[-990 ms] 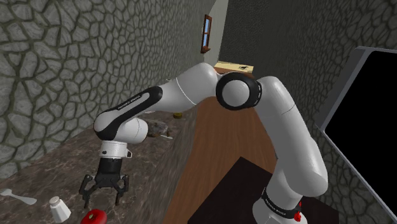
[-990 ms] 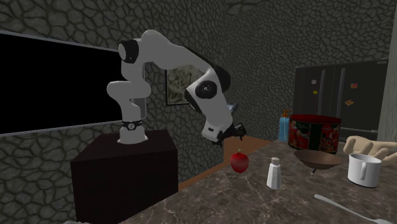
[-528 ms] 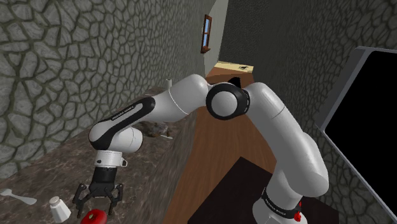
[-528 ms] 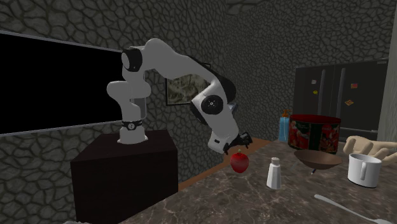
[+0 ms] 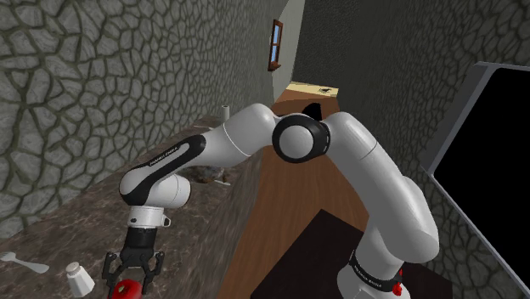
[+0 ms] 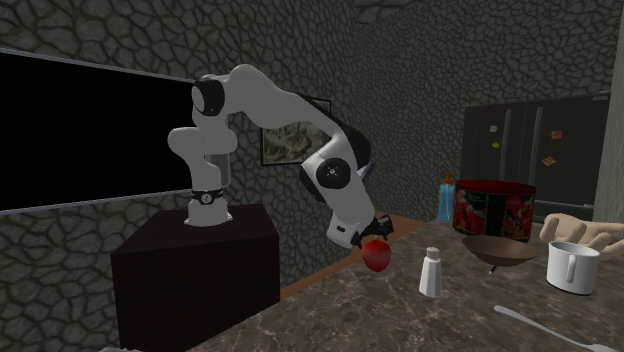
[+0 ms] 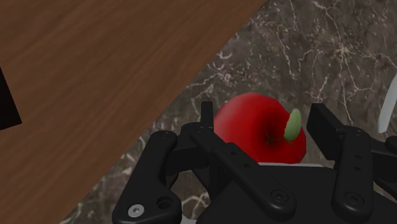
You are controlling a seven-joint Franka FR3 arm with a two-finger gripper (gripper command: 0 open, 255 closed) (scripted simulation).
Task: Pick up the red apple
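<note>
Black pincer [image 7: 264,116] hangs open astride the round red apple [image 7: 251,132] on the dark marbled desk [image 7: 318,51]; squeeze and lift remain.

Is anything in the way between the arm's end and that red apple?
Nothing visible is. The end effector sits right at the apple, with its open fingers on either side of it and nothing in between. The shaker stands apart, off to the side.

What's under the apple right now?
The apple sits on dark marbled counter, near its edge. Where they touch is covered by the apple and gripper.
</note>
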